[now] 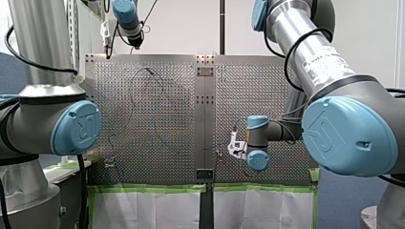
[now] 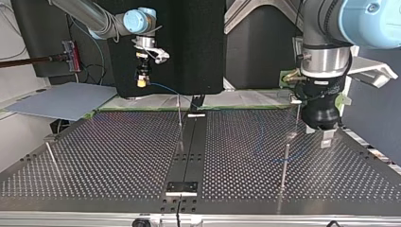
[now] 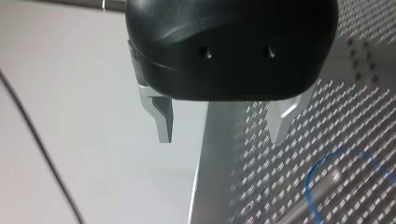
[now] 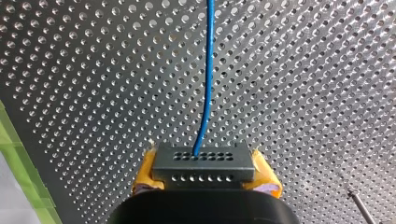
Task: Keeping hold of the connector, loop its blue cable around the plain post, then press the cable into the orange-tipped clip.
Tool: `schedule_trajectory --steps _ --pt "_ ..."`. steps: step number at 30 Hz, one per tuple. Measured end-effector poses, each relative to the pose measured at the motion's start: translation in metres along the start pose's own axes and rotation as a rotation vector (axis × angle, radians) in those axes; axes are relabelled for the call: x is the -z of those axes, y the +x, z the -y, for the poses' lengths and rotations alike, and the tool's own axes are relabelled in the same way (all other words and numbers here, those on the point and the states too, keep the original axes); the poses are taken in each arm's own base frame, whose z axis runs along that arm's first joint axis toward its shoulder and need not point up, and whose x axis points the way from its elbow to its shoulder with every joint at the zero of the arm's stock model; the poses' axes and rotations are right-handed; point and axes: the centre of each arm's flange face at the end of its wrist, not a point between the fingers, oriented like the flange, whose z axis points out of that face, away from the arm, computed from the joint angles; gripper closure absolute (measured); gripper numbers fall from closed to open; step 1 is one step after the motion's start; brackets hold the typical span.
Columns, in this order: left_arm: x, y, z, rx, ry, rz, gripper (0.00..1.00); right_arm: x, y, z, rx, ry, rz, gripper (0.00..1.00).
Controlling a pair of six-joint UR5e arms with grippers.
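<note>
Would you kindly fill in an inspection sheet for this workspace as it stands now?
Surface: perforated table, bare metal, with a dark centre strip.
Job's things: connector clamped between yellow pads; a thin upright post stands on the table; orange-tipped clip not made out.
Clutter: nothing seen.
Grippers: right gripper shut on the connector, raised off the table; left gripper open and empty, high over the table.
Cables: blue cable leaves the connector; its slack curves on the table near the left gripper.
Surroundings: green tape along the table edge; grey sheet beside the table.
</note>
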Motion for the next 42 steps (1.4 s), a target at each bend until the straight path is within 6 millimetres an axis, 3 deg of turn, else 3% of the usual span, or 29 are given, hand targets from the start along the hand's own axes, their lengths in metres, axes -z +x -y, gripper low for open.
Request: schedule_trajectory --steps 13,42 --pt "-0.012 0.05 0.019 -0.086 0.053 -0.207 0.0 0.0 0.0 0.0 0.0 0.0 0.0 1.0" --pt "-0.019 0.058 0.017 -0.102 0.001 -0.216 0.0 -0.001 0.0 -0.001 -0.001 -0.002 -0.003 1.0"
